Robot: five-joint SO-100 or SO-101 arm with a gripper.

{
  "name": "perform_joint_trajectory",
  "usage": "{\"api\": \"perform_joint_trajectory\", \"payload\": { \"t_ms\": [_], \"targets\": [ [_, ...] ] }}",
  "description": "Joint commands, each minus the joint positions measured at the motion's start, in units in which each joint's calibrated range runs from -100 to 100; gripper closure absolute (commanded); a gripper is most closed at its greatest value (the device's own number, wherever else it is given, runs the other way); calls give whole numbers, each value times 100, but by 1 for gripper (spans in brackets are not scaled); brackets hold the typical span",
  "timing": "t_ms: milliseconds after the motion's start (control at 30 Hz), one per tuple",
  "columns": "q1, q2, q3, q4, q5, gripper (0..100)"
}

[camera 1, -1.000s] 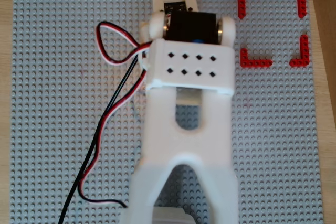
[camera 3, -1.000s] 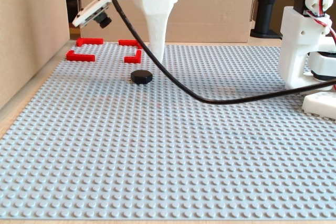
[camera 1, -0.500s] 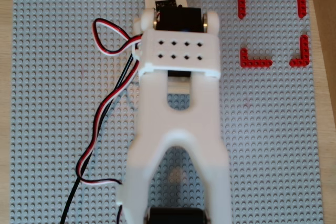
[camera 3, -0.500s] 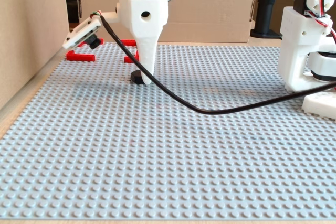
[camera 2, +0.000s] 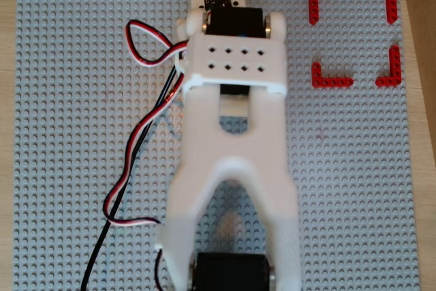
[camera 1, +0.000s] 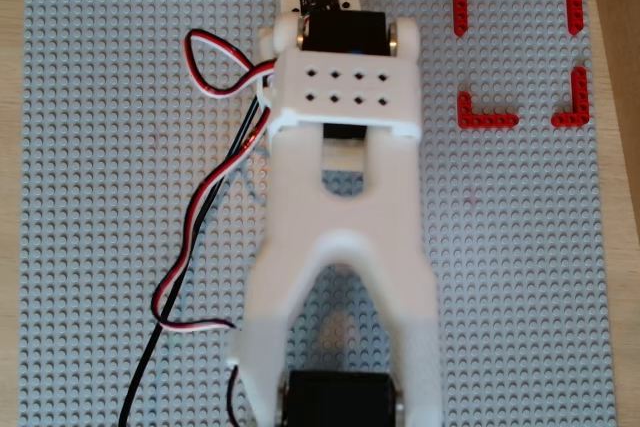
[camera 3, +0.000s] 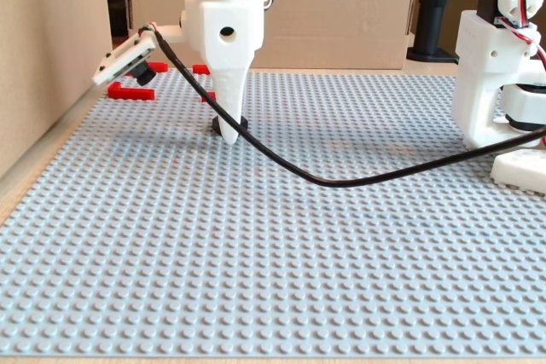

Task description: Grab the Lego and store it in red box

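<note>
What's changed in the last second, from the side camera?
The gripper came down from above the baseplate and now stands at the black Lego, mostly hiding it; a grasp can't be confirmed. The Lego and red box stayed put.

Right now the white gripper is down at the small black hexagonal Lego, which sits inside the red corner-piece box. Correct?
Not quite. The white gripper is down at the small black hexagonal Lego, but the fixed view shows it outside the red corner-piece box, nearer the camera.
</note>
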Motion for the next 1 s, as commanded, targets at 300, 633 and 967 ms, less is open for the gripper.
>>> {"api": "perform_joint_trajectory", "payload": {
  "t_ms": [300, 633, 967],
  "targets": [
    [416, 283, -394, -78, 21, 98],
    [423, -284, -1031, 764, -21, 99],
    [579, -1640, -1767, 1667, -36, 99]
  ]
}}
